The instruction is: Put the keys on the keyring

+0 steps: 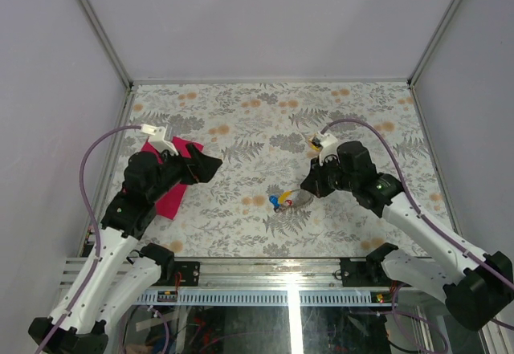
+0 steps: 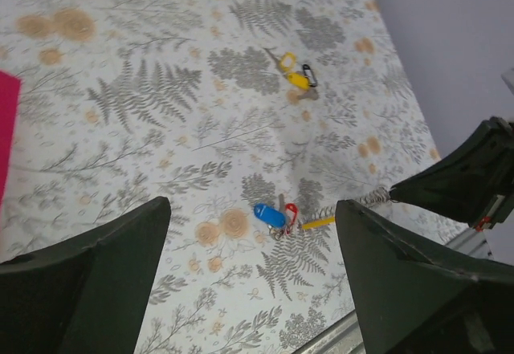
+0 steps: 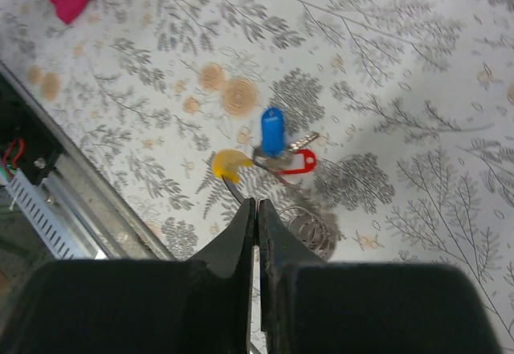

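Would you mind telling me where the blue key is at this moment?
In the right wrist view the blue key lies on the table just beyond the shut right pincer, between the yellow key at image-left and the red key.

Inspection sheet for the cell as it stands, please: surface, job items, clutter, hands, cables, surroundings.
Surface: fern-and-flower table cover, lying flat.
Job's things: blue key, red key and yellow key bunched together, with the keyring beside them. Whether any key is on the ring cannot be told. The yellow and black keys lie apart, farther out.
Clutter: pink cloth under the left arm.
Hands: left hand open, above the table. Right hand shut, tips at the yellow key's shank; a grip cannot be told.
Cables: left cable and right cable loop off the wrists, away from the keys.
Surroundings: pale walls; metal rail along the near edge.
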Robot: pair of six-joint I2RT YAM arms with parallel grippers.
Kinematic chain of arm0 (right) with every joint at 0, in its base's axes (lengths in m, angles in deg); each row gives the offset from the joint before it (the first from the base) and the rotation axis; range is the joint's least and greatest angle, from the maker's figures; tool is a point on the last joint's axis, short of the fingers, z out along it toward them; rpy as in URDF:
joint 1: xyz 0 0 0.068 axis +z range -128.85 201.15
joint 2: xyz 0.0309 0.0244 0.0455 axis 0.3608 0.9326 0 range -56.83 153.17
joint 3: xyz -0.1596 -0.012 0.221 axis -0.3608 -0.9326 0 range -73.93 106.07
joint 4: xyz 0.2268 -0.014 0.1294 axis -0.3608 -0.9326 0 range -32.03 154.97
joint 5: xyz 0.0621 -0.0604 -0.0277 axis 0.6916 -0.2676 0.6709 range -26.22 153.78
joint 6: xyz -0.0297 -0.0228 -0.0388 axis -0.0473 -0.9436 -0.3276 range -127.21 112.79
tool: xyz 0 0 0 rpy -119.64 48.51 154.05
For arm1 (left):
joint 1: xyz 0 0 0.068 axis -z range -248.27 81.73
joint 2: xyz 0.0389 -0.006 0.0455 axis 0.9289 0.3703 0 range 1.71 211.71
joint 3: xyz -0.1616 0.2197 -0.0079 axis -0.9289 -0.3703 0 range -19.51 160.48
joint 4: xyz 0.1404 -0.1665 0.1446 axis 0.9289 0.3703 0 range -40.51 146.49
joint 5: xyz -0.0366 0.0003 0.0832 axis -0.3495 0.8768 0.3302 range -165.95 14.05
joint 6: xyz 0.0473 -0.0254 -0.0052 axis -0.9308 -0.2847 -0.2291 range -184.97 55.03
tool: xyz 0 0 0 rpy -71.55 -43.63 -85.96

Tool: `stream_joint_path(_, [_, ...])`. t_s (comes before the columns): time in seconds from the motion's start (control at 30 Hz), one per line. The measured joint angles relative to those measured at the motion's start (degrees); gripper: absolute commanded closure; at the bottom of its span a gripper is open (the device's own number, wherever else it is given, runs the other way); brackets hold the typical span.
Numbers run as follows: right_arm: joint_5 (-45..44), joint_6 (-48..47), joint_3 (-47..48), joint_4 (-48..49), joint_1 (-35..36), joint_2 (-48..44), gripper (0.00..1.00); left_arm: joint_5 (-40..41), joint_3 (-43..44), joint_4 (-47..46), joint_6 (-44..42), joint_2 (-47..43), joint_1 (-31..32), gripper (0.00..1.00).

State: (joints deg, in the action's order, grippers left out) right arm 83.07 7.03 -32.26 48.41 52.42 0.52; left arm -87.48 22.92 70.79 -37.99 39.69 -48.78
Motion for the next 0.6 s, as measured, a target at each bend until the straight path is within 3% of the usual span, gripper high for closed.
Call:
stream_joint_path(0.37, [1.8,2.8,8.7,-2.3,3.8,-2.6,1.00,-2.6,-3.8,-12.8,-1.0,-2.2,9.5,0.27])
stream_joint_path(0.57, [2.2,6.7,13.0,-5.4,3.9,-3.2,1.00,5.6,-3.3,-17.6,-3.9,2.4,22.4,0.27])
stream_joint_path(0.6, [2.2,7.3,13.6,-5.8,3.9,-3.3,1.00,8.0,-3.2,-18.3,-4.9,3.4,27.9,0.27])
